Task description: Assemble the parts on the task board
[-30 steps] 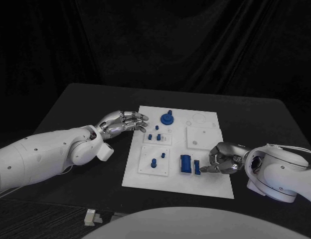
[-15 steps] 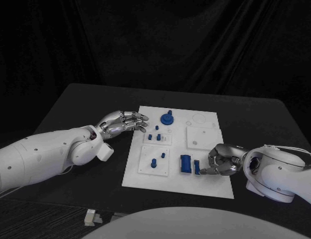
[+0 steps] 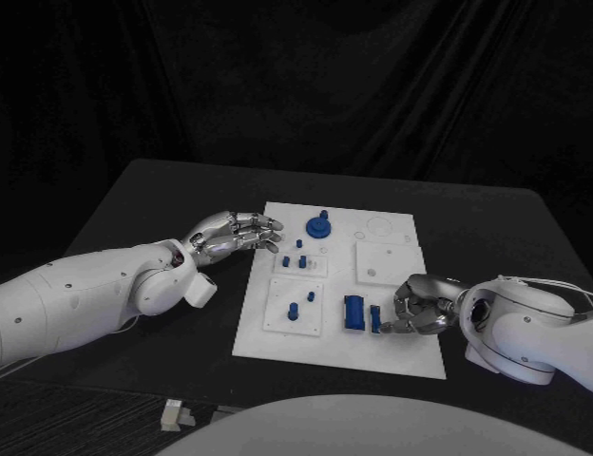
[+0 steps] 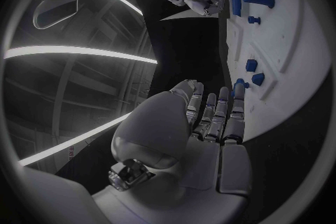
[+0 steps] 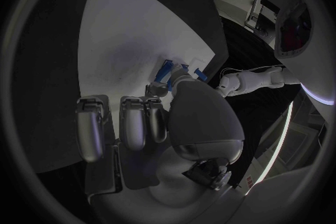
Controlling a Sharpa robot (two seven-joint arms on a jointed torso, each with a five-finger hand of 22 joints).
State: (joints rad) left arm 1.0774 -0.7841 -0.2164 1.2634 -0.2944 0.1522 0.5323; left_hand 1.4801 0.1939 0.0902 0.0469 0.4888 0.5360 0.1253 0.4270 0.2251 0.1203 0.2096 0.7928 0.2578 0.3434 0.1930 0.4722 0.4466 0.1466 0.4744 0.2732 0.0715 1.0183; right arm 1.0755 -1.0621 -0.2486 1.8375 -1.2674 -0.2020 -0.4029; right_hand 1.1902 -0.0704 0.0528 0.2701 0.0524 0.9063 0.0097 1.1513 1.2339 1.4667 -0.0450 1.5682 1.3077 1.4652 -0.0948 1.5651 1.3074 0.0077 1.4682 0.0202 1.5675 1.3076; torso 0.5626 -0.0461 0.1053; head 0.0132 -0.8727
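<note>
Reaching for two blue parts [image 3: 361, 314] lying loose on the task board [image 3: 392, 361], our right hand [image 3: 421, 304] curls, seemingly empty; left hand [image 3: 232, 232] hovers open. Several parts stand seated; assembly looks midway.

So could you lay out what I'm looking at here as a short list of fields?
Surface: black table
Board: white plate in the middle of the table
Pieces: small blue parts lying or standing on the plate
Left hand: at the plate's left edge, fingers mostly open, holding nothing
Right hand: over the plate's near right part, fingertips beside a blue part; hold unclear
</note>
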